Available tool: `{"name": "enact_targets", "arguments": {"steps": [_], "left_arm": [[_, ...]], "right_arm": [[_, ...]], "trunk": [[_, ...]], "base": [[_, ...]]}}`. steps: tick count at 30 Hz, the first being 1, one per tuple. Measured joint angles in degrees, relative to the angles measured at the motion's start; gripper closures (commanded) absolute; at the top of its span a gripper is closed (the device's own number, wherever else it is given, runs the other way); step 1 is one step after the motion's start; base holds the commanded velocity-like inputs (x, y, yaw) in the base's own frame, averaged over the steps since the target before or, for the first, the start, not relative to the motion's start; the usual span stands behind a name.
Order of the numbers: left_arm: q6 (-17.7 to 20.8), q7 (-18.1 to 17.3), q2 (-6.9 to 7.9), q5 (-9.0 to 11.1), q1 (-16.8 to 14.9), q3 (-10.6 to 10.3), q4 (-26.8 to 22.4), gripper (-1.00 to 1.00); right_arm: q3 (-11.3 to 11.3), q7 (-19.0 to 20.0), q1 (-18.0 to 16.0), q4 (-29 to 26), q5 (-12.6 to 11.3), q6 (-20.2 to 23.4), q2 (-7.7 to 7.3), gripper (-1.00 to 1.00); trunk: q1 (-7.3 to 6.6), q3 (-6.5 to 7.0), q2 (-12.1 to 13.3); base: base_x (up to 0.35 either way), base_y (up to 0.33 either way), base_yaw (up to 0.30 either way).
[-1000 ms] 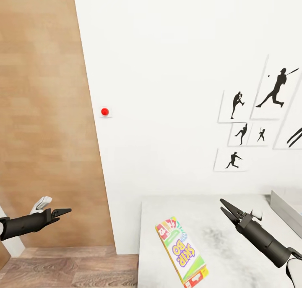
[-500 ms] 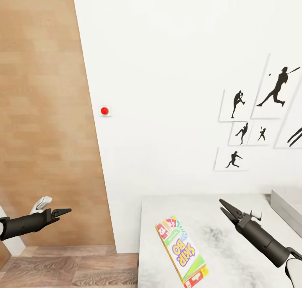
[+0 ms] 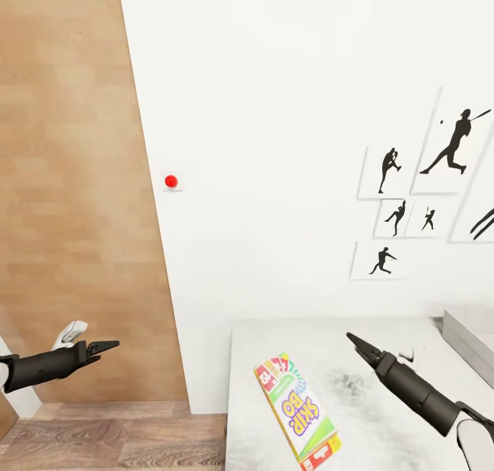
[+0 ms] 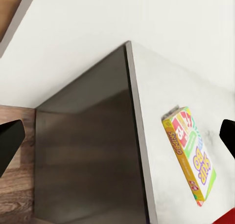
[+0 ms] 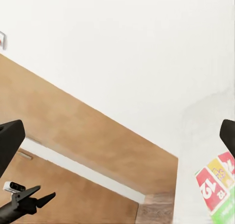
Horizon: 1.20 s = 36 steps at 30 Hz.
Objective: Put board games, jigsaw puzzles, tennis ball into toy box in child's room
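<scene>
A white-and-green board game [image 3: 298, 406] with a yellow-and-purple logo lies flat near the left end of the pale table [image 3: 384, 416]; it also shows as the board game [image 4: 191, 153] and the board game [image 5: 218, 185]. My right gripper [image 3: 358, 342] hovers open above the table, to the right of the game and apart from it. My left gripper [image 3: 104, 347] hangs open over the floor, left of the table; its fingertips [image 4: 10, 138] stand wide apart. A corner of the grey toy box [image 3: 470, 337] shows at the right edge.
A wood-panelled surface [image 3: 68, 182] stands at the left beside the white wall, which has a red button [image 3: 171, 181] and baseball silhouette pictures [image 3: 425, 182]. Wood floor [image 3: 103, 437] lies below the left arm. The table's dark side panel [image 4: 88, 150] faces the left gripper.
My right gripper has rolled at the wrist and shifted slightly left and down over the table. The left arm and the board game have stayed put.
</scene>
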Motion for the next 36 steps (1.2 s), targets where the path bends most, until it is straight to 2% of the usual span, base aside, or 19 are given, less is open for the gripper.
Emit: {"name": "enact_targets", "arguments": {"steps": [3,4,6,8,9,13,14,17,18,23,27,32,36], "left_arm": [[0.00,-0.06,-0.11,0.14,0.01,-0.11,-0.10,-1.00],[0.00,-0.15,-0.17,0.21,0.00,-0.15,-0.13,-1.00],[0.02,-0.47,-0.24,0.30,0.00,-0.18,-0.16,-1.00],[0.04,-1.09,-0.29,0.35,0.00,-0.19,-0.17,-1.00],[0.07,-2.01,-0.32,0.39,-0.01,-0.21,-0.18,-1.00],[0.07,-4.79,-0.35,0.24,0.01,-0.20,-0.19,-1.00],[0.07,-6.37,-0.36,0.16,-0.01,-0.24,-0.19,-1.00],[0.05,-8.79,-0.37,0.05,0.01,-0.26,-0.20,-1.00],[0.07,-10.25,-0.38,0.02,-0.01,-0.27,-0.19,-1.00],[0.07,-13.99,-0.38,-0.06,0.04,-0.27,-0.20,-1.00],[0.04,-16.23,-0.38,-0.14,0.07,-0.26,-0.10,-1.00],[0.02,-17.29,-0.38,-0.19,0.06,-0.26,-0.05,-1.00],[0.01,-17.67,-0.38,-0.20,0.08,-0.34,-0.04,-1.00]], "right_arm": [[2.66,-4.04,-0.15,0.02,0.27,0.39,-0.05,-1.00],[4.39,-7.79,-0.67,0.02,0.19,1.09,-0.21,-1.00],[5.99,-12.63,-2.34,0.03,-0.05,2.61,-0.22,-1.00],[7.28,-18.04,-5.04,0.11,-0.37,4.84,-0.14,-1.00],[8.40,-23.72,-7.96,0.33,-0.74,7.31,-0.05,-1.00],[10.90,-34.93,-14.15,2.37,-0.35,10.26,0.58,-1.00],[12.27,-39.72,-16.89,4.39,0.00,10.86,1.18,-1.00],[14.37,-46.93,-21.38,8.47,0.23,11.42,2.45,-1.00],[15.51,-51.15,-24.14,11.76,0.17,11.75,3.34,-1.00],[17.94,-61.12,-30.52,21.98,0.41,12.25,5.25,-1.00],[18.67,-64.77,-32.79,27.03,0.57,12.25,6.18,-1.00],[19.32,-66.02,-33.53,28.69,0.89,12.22,6.57,-1.00],[22.75,-66.79,-33.76,29.45,1.07,12.15,6.54,-1.00]], "trunk": [[0.00,0.00,0.00],[0.00,0.00,0.00],[0.00,0.00,0.00],[0.00,0.01,0.01],[0.01,0.01,0.01],[0.00,0.01,0.01],[0.01,0.01,0.02],[0.00,0.01,0.01],[0.01,0.01,0.02],[0.00,0.01,0.01],[0.00,0.00,0.01],[0.00,0.00,0.00],[0.00,0.00,0.00]], "base": [[0.000,0.000,0.000],[0.000,0.000,0.000],[0.000,0.000,0.000],[0.000,0.000,0.000],[0.000,0.000,0.000],[0.000,0.000,0.000],[0.000,0.000,0.000],[0.000,0.000,0.000],[0.000,0.000,0.000],[0.000,0.000,0.000],[0.000,0.000,0.000],[0.000,0.000,0.000],[0.000,0.000,0.000]]}}
